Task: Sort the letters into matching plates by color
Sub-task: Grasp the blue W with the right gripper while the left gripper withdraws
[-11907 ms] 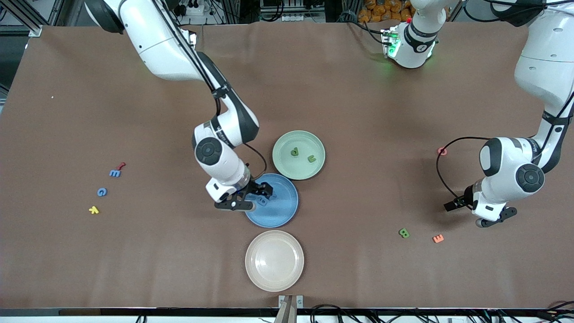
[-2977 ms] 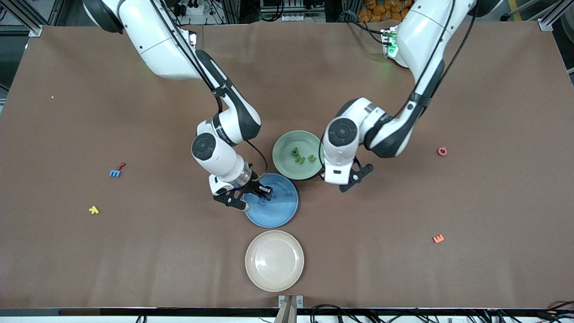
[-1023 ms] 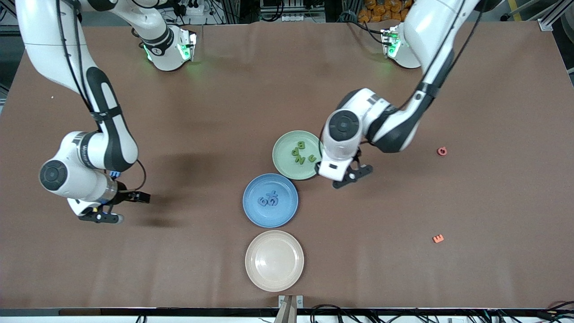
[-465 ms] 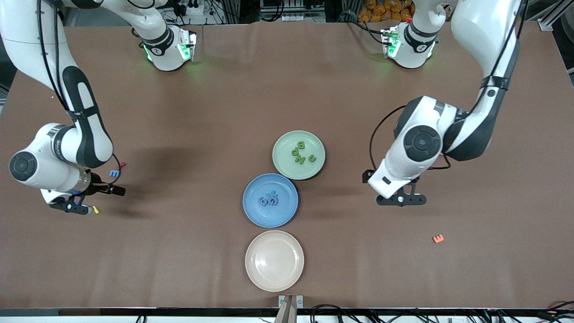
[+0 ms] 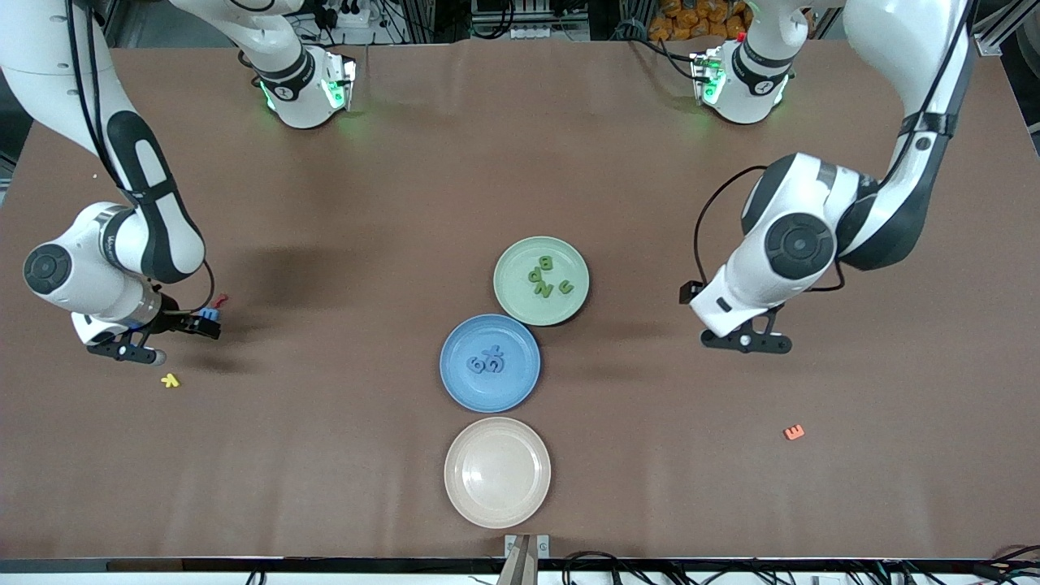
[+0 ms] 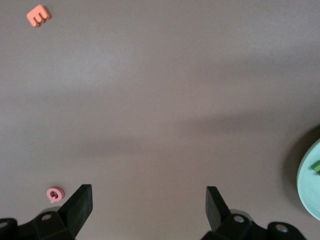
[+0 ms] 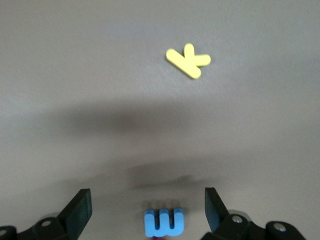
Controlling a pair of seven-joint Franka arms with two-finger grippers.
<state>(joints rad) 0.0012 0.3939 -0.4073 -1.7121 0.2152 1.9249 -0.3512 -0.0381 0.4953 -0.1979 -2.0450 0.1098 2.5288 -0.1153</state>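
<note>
Several green letters lie in the mint green plate, and blue letters lie in the blue plate. My right gripper hangs open over a blue letter near the right arm's end of the table; the letter shows between its fingers. A yellow letter lies nearer the camera. My left gripper is open and empty over bare table, beside a pink letter. The green plate's edge shows in the left wrist view.
A cream-beige plate stands empty, nearest the camera. An orange letter lies toward the left arm's end. A small red letter touches the blue one. The brown cloth runs to the table's edges.
The right arm has swung toward its end of the table and now hangs over the blue letter. The left arm has drawn away from the green plate toward its own end.
</note>
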